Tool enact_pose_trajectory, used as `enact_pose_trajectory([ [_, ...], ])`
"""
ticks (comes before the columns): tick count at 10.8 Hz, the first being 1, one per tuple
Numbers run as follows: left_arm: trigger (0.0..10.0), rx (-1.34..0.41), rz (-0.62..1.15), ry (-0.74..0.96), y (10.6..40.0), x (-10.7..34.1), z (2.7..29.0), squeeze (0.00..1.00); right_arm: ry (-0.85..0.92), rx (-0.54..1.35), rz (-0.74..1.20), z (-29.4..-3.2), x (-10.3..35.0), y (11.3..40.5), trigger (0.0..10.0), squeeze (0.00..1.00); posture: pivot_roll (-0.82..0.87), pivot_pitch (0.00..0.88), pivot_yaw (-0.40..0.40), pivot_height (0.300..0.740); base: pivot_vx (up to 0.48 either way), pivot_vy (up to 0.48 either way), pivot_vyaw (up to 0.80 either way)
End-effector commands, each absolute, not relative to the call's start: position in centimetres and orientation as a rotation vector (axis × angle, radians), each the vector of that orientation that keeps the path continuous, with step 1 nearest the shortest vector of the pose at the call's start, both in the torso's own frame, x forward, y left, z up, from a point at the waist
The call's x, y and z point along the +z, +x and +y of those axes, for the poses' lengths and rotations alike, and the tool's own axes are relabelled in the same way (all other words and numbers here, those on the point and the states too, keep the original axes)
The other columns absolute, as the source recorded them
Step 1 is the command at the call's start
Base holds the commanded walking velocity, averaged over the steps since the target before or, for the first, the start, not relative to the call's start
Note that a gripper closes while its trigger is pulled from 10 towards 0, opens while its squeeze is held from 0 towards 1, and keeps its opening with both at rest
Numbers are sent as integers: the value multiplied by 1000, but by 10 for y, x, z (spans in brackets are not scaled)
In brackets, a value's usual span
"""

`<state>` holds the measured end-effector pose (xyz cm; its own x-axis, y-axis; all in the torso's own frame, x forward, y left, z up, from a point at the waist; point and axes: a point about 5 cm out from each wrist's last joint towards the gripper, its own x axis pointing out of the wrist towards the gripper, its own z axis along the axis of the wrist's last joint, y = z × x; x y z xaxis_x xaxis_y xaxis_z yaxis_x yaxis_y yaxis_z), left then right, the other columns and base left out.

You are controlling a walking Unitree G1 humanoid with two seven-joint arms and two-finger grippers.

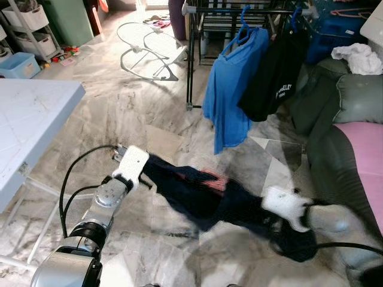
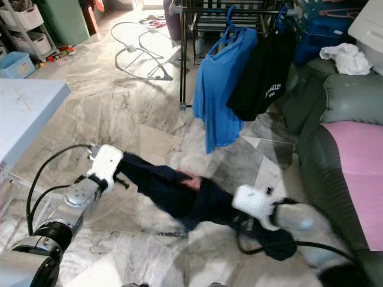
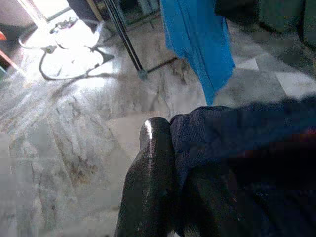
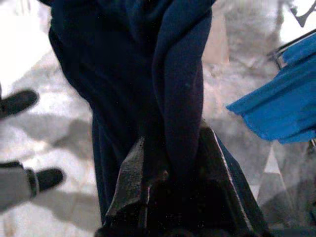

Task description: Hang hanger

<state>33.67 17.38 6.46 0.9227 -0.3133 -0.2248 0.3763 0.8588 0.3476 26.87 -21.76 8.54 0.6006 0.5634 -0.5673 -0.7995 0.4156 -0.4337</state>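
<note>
A dark navy garment (image 1: 203, 197) hangs stretched low over the marble floor between my two grippers. A blurred pink-red patch (image 1: 215, 179) shows at its middle. My left gripper (image 1: 148, 172) is shut on one end of the cloth; in the left wrist view its black finger (image 3: 153, 173) presses against the navy fabric (image 3: 237, 148). My right gripper (image 4: 168, 163) is shut on a bunched fold at the other end, below its white wrist (image 1: 287, 206). Ahead stands a dark clothes rack (image 1: 251, 9), where a blue shirt (image 1: 230, 89) and a black shirt (image 1: 275, 78) hang on blue hangers.
A white table (image 1: 30, 113) stands close on my left. A grey sofa (image 1: 335, 119) with a pink cushion (image 1: 362, 155) is on the right, a white cloth (image 1: 359, 57) on top. A wire bouncer frame (image 1: 146, 51) and storage bins (image 1: 18, 64) sit further back. The dark feet of my stand are nearby.
</note>
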Motion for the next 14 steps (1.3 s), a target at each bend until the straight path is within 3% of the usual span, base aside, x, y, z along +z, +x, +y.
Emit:
enact_pose_trajectory([
  [1,0,-368,195,423,335,61,180,0,-720,881,316,-220,98,269,10000,0,-268,104,50,740,0,0,0],
  [6,0,-371,306,457,330,47,178,0,-604,1063,304,-216,135,244,10000,0,-289,104,49,740,0,0,0],
  [8,0,-407,336,440,326,40,171,0,-477,1089,233,-207,156,239,10000,0,-291,104,50,740,0,0,0],
  [14,0,-379,418,242,321,30,169,0,-335,1013,162,-213,182,245,10000,0,-294,105,47,740,0,0,0],
])
